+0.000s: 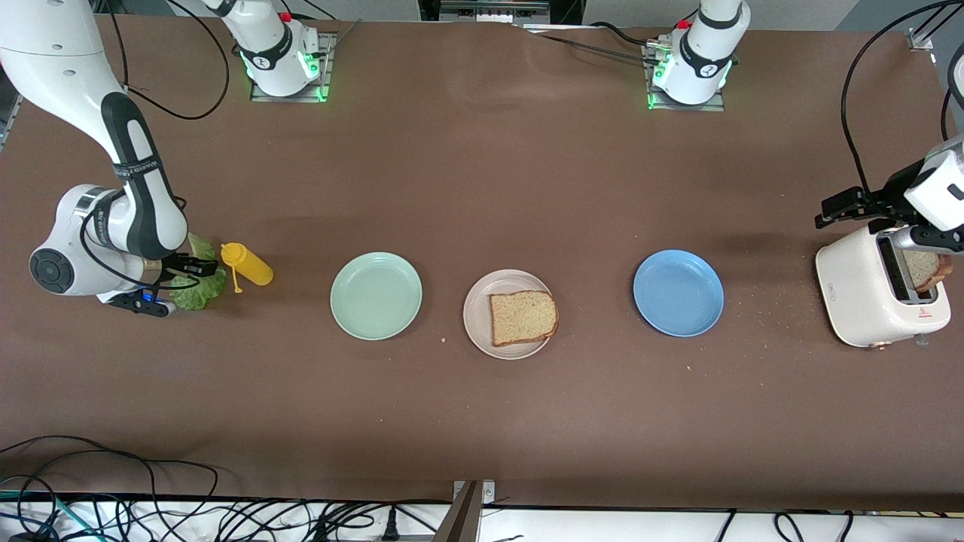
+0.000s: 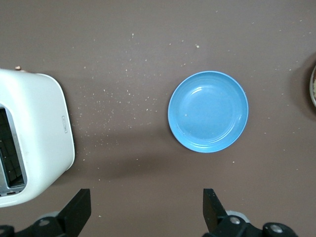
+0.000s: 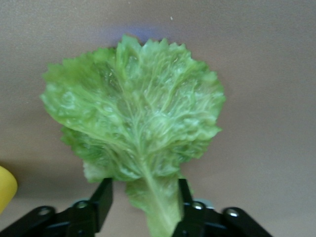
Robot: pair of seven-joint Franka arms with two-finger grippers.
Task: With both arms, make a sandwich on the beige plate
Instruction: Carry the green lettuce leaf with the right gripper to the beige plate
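One brown bread slice point(image 1: 523, 318) lies on the beige plate point(image 1: 477, 312) at mid-table. A second slice point(image 1: 925, 269) sticks out of the white toaster point(image 1: 858, 293) at the left arm's end. The green lettuce leaf point(image 1: 197, 290) lies on the table at the right arm's end. My right gripper point(image 1: 172, 284) is low over it. In the right wrist view the gripper point(image 3: 144, 202) is open, with its fingers on either side of the stem of the lettuce leaf point(image 3: 133, 118). My left gripper point(image 1: 847, 207) hangs over the toaster's edge. It is wide open and empty in the left wrist view point(image 2: 147, 212).
A yellow squeeze bottle point(image 1: 247, 264) lies beside the lettuce, and its tip shows in the right wrist view point(image 3: 6, 187). A mint-green plate point(image 1: 376, 295) and a blue plate point(image 1: 678, 292) flank the beige plate. The blue plate point(image 2: 208, 111) and the toaster point(image 2: 34, 138) show in the left wrist view. Crumbs lie near the toaster.
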